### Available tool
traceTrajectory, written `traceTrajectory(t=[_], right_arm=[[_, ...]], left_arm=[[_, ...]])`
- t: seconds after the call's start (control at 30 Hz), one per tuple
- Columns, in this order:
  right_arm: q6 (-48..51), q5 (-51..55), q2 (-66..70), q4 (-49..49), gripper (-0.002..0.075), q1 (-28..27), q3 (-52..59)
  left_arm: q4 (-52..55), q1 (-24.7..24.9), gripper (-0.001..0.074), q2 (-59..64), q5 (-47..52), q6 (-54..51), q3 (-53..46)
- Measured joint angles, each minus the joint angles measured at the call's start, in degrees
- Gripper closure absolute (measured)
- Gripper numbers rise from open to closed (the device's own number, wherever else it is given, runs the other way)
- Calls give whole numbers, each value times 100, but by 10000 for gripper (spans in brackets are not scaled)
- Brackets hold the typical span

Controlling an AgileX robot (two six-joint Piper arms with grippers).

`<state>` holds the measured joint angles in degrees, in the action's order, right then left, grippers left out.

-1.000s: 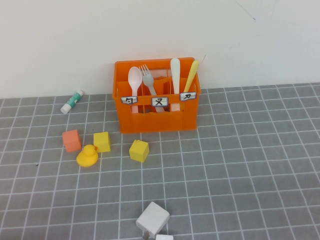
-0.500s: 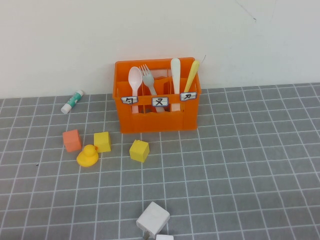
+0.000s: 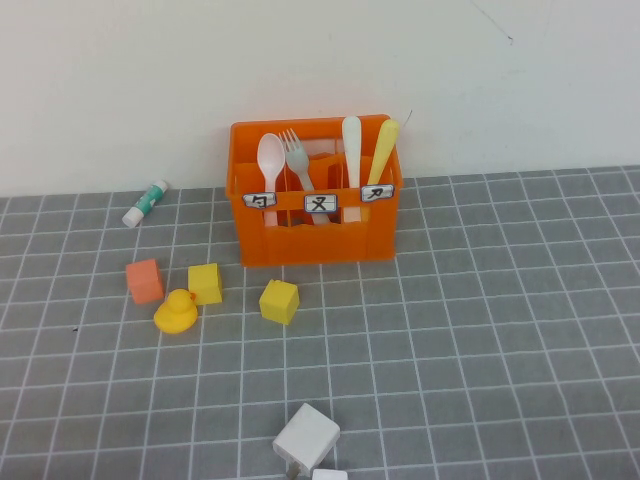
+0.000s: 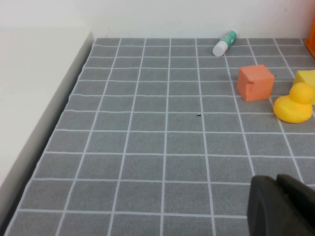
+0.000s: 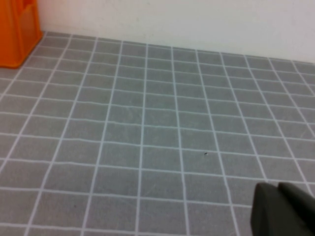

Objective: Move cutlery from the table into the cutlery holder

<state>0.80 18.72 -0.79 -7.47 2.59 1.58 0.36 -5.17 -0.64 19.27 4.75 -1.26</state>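
The orange cutlery holder point(image 3: 315, 240) stands at the back of the grey gridded table point(image 3: 480, 330), against the wall. In it stand upright the pale pink-white spoon point(image 3: 270, 160), the grey-green fork point(image 3: 295, 155), the white knife point(image 3: 351, 150) and the pale yellow knife point(image 3: 382, 150). No cutlery lies on the table. My left gripper point(image 4: 276, 183) is shut and empty, low over the table's left part. My right gripper point(image 5: 278, 191) is shut and empty, low over the table's right part. Neither arm shows in the high view.
A glue stick point(image 3: 145, 203) lies at the back left. An orange cube point(image 3: 144, 281), a yellow duck point(image 3: 175, 312) and two yellow cubes point(image 3: 204, 283) point(image 3: 279, 301) sit left of centre. A white block point(image 3: 306, 438) sits at the front edge. The holder's corner point(image 5: 17, 29) shows in the right wrist view.
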Motion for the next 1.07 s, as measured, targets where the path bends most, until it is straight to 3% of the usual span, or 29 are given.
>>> traceTrajectory(t=[1.07], right_arm=[[-20, 67, 0, -13, 729, 28, -10]], left_arm=[[0, 0, 736, 0, 0, 12, 0]])
